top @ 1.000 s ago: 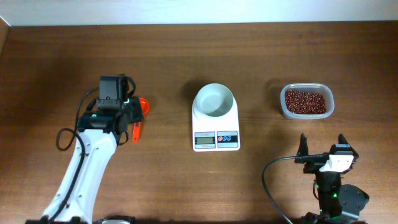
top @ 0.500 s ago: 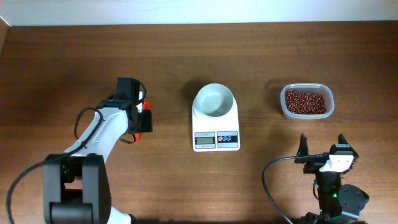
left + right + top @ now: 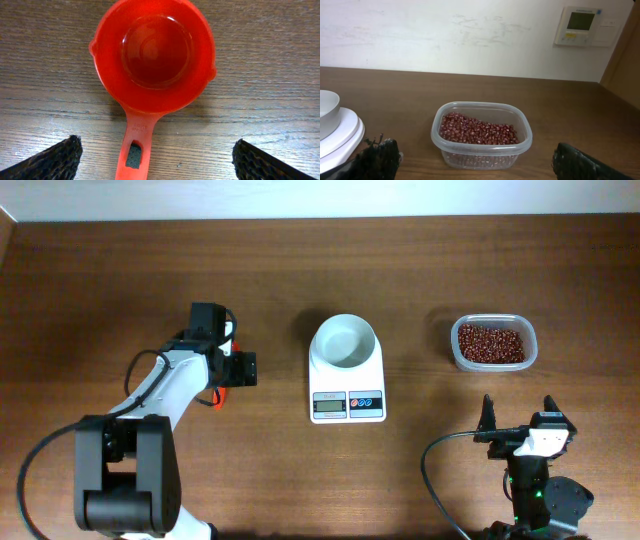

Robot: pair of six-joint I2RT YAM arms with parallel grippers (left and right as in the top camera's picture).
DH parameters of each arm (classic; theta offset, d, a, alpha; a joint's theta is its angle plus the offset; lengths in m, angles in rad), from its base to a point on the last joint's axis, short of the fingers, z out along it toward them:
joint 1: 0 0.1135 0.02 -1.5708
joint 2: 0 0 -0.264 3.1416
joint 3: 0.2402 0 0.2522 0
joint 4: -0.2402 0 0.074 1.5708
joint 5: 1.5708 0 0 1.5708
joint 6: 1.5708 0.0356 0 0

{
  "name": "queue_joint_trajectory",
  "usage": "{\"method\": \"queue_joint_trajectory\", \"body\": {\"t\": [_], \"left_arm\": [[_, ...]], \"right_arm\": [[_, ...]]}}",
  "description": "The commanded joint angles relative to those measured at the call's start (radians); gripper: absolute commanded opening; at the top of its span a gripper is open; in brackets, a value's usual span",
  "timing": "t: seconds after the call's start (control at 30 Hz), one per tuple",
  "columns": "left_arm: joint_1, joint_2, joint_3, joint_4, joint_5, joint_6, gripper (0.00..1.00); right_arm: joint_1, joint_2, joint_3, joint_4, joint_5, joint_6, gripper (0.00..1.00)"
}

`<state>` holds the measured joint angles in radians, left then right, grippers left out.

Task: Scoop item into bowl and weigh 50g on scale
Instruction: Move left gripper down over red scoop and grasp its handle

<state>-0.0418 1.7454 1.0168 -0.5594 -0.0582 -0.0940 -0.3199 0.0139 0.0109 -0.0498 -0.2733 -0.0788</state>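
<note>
A red-orange scoop [image 3: 155, 55] lies flat and empty on the table, its handle [image 3: 134, 150] pointing toward the camera. My left gripper [image 3: 157, 145] hangs just above it, open wide, with one finger on each side of the handle and touching nothing. Overhead, the left gripper [image 3: 236, 369] covers most of the scoop [image 3: 218, 394]. The white bowl [image 3: 345, 340] sits empty on the scale [image 3: 347, 406]. The beans [image 3: 491, 343] fill a clear tub. My right gripper [image 3: 518, 415] rests open near the front edge, facing the beans [image 3: 477, 130].
The clear plastic tub [image 3: 482, 155] stands at the right, apart from the scale [image 3: 340, 135] to its left. A wall with a white control panel [image 3: 579, 26] rises behind the table. The table's left edge [image 3: 6, 240] meets the wall at the far left.
My left arm has swung right and settled over the scoop, and its jaws have spread from half shut to wide open. The right arm has not moved.
</note>
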Motion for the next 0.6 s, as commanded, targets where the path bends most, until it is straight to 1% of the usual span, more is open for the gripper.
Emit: {"method": "queue_joint_trajectory", "body": {"t": [0.0,0.03,0.1,0.17,0.3,0.33,0.4,0.43,0.5,0.57], "left_arm": [[0.008,0.016,-0.001,0.010,0.007,0.006,0.98],[0.008,0.017,-0.001,0.009,0.006,0.006,0.94],[0.008,0.024,-0.002,0.007,0.007,0.006,0.92],[0.008,0.032,-0.002,0.007,0.007,0.006,0.99],[0.008,0.045,-0.002,0.007,0.010,0.006,0.99],[0.008,0.052,-0.002,0.007,0.011,0.006,0.92],[0.007,0.066,-0.002,0.007,0.011,0.006,0.85],[0.007,0.074,-0.002,0.008,0.011,0.006,0.77],[0.007,0.074,-0.002,0.035,0.011,0.006,0.67],[0.007,0.074,-0.002,0.075,0.011,0.006,0.66]], "right_arm": [[0.006,-0.006,-0.005,-0.006,0.005,0.004,0.99],[0.006,-0.006,-0.005,-0.006,0.005,0.004,0.99],[0.006,-0.006,-0.005,-0.005,0.005,0.004,0.99],[0.006,-0.006,-0.005,-0.005,0.005,0.004,0.99],[0.006,-0.006,-0.005,-0.006,0.005,0.004,0.99],[0.006,-0.006,-0.005,-0.006,0.005,0.004,0.99],[0.006,-0.006,-0.005,-0.005,0.005,0.004,0.99],[0.006,-0.006,-0.005,-0.005,0.005,0.004,0.99],[0.006,-0.006,-0.005,-0.005,0.005,0.004,0.99],[0.006,-0.006,-0.005,-0.006,0.005,0.004,0.99]]}}
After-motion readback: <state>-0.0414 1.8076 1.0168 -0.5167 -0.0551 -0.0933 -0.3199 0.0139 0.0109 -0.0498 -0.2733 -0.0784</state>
